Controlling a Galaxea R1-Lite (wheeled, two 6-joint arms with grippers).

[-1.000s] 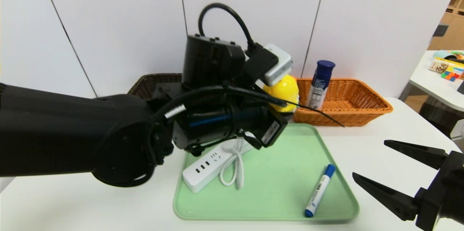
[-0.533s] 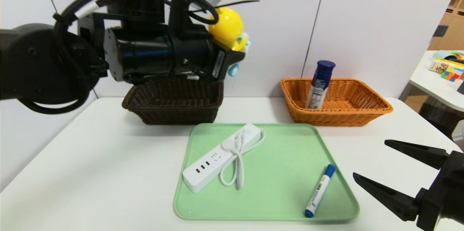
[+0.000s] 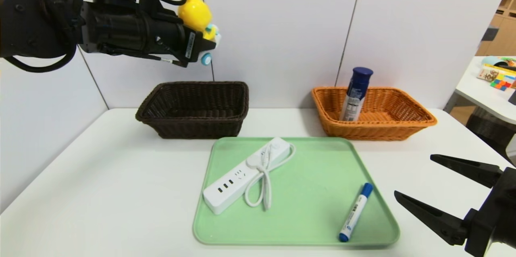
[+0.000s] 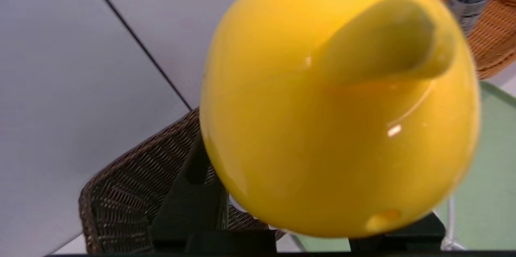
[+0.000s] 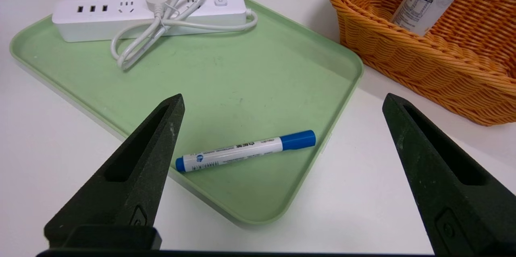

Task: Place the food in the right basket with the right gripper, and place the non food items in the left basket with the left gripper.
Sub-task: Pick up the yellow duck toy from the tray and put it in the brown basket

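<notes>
Reaching in from the L side, high above the bench, the black L arm w/ looped cables runs roughly level, wrist tipped slightly down toward the R. Its black L hand (image 3: 203, 39) is pinching the glossy yellow duck toy w/ white-and-blue wheeled base (image 3: 195, 14), held above the dark brown woven wicker basket (image 3: 197, 122). Black R hand (image 3: 415, 176) is at the bench's R edge, low, fingers spread wide, pointing in twd the tray, nothing between them.

Surface: white smooth bench (image 3: 121, 176) w/ pale green rectangular tray (image 3: 310, 204). On tray: white plastic power strip w/ looped cord (image 3: 229, 190), L side; slim white marker w/ blue cap (image 3: 354, 213), near R edge. Tall blue-and-white can w/ dark blue cap (image 3: 354, 95) leans in the orange-tan wicker basket (image 3: 379, 130), behind tray, R.

Room: pale panelled wall (image 3: 278, 47) w/ dark seams behind; 2nd white table (image 3: 487, 87) far R w/ colourful items.
</notes>
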